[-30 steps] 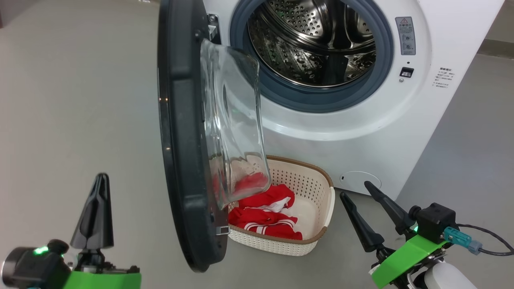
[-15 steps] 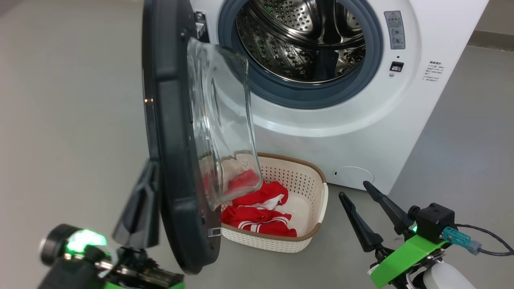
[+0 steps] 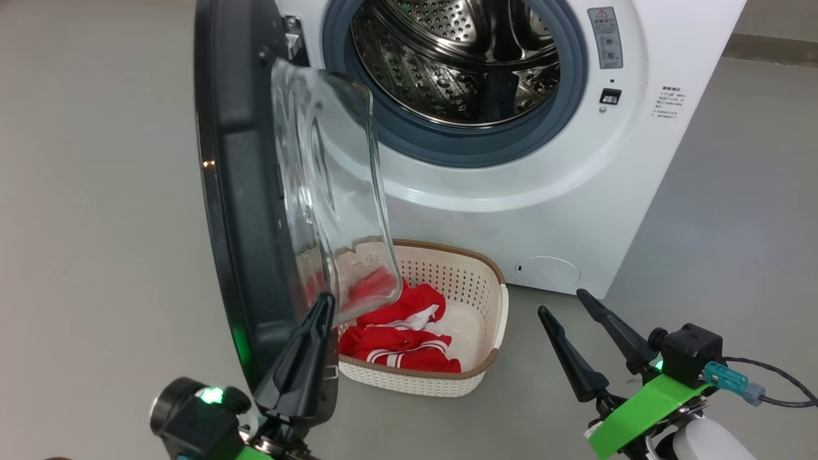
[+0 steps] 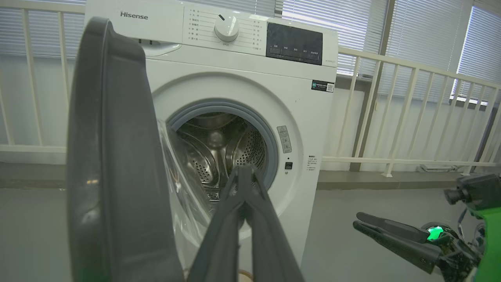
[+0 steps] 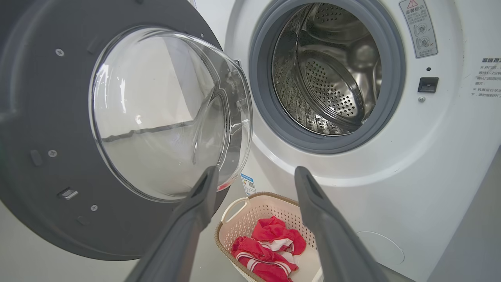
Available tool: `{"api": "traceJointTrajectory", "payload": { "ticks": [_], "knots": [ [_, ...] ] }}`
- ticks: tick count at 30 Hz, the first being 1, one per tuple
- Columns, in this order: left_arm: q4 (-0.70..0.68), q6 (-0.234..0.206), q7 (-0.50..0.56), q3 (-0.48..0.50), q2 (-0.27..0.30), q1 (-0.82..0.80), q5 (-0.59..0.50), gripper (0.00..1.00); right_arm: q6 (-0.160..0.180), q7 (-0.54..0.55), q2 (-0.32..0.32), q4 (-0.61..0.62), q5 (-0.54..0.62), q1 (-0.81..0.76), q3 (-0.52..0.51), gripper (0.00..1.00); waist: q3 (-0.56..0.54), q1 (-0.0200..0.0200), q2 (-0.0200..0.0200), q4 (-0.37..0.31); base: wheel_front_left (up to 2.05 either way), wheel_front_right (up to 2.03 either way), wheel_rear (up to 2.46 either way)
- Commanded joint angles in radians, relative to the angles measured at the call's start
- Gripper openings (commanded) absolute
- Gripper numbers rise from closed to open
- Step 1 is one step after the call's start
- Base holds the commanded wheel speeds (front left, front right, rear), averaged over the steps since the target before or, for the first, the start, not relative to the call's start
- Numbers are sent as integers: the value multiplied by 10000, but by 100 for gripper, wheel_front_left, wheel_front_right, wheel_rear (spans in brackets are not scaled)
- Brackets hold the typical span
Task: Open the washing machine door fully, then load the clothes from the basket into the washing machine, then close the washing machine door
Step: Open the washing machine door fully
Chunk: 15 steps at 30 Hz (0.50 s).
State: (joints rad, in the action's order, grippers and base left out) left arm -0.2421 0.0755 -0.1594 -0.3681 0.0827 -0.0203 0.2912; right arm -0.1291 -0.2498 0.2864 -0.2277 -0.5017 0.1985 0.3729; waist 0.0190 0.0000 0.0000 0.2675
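The washing machine stands with its steel drum exposed. Its door hangs open to the left, nearly edge-on, the glass bowl bulging toward the drum. My left gripper is shut and empty, its tips just in front of the door's lower inner face; I cannot tell if they touch. Its own view shows the shut fingers beside the door. The basket sits on the floor below the door, red clothes in it. My right gripper is open, right of the basket.
Grey floor stretches wide to the left of the door and to the right of the machine. A white railing and blinds stand behind the machine. The round white flap is low on the machine's front.
My left gripper has moved right, from outside the door's outer face to in front of its lower inner face. The head view has shifted. The right gripper holds still.
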Motion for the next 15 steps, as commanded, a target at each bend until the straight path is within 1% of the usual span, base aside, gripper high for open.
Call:
{"api": "traceJointTrajectory", "payload": {
  "ticks": [1,8,15],
  "knots": [
    [-147,-9,22,277,-4,-158,53,0,-16,-120,62,233,-35,146,147,100,16,0,0,-18,0,0,0],
    [739,30,76,186,-47,-106,428,0,-16,-120,25,212,-67,162,116,100,24,0,0,-32,0,0,0],
    [1367,-94,113,343,-52,-135,648,0,-16,-120,8,199,-82,144,103,100,17,0,0,33,0,0,0]
  ]
}}
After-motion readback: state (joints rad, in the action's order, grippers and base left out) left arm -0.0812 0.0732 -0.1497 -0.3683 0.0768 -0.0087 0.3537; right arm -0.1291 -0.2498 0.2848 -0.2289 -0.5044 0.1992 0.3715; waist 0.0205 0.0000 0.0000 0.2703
